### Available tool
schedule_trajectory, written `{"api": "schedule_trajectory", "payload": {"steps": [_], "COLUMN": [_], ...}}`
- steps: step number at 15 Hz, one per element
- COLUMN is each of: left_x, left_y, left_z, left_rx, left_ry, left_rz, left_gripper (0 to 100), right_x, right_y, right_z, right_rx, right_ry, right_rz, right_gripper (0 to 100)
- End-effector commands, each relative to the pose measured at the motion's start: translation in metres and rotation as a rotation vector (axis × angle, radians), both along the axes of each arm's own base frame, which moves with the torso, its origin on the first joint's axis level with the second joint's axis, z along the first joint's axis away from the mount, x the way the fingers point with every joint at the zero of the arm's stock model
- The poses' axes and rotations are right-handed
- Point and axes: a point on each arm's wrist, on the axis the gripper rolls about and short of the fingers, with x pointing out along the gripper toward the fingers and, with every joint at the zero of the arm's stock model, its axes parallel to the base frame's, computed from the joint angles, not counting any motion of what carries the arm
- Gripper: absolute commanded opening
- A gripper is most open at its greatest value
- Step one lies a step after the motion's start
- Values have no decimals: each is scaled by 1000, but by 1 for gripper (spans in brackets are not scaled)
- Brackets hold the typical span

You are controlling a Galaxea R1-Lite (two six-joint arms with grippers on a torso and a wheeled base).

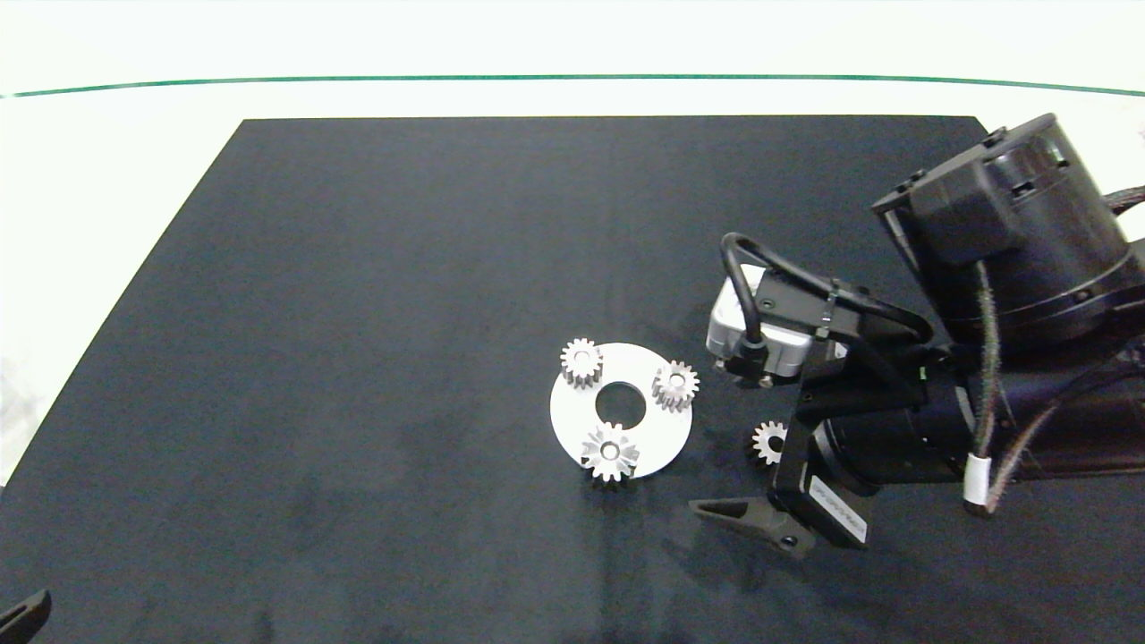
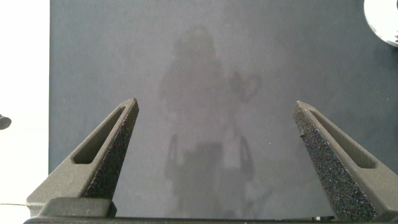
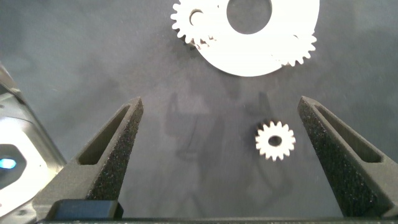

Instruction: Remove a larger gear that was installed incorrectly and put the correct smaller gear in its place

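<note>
A white disc lies mid-mat and carries three silver gears. The larger gear, with long pointed teeth, sits on the disc's near edge. Two small blunt-toothed gears sit on its far and right edges. The smaller gear lies loose on the mat, right of the disc. My right gripper is open and well above the mat, with this loose gear lying below its fingers. My left gripper hangs open over bare mat at the near left corner.
A black mat covers most of the white table. In the left wrist view the mat's edge and the white table lie beside the left finger. A green line runs across the table's far side.
</note>
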Motion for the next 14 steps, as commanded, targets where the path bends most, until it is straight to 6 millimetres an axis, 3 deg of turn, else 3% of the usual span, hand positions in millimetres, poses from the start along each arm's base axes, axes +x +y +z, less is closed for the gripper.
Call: {"api": "schedule_trajectory", "payload": {"steps": [1,8,14], "left_x": [-2,-5,-6], "left_y": [0,0,1], "left_z": [0,0,0], "left_rx": [-1,-2,-4], "left_ry": [-4,-20,-26], "left_rz": [1,3,3], "left_gripper": [100,100,100], "right_x": [18,19,29], "right_y": [22,65,81], "right_z": [-10,-20,-33], "right_rx": [-59,-189,-245], "right_ry": [-5,-45,-55], "right_rz": [43,156,134], "right_gripper": [100,100,100]}}
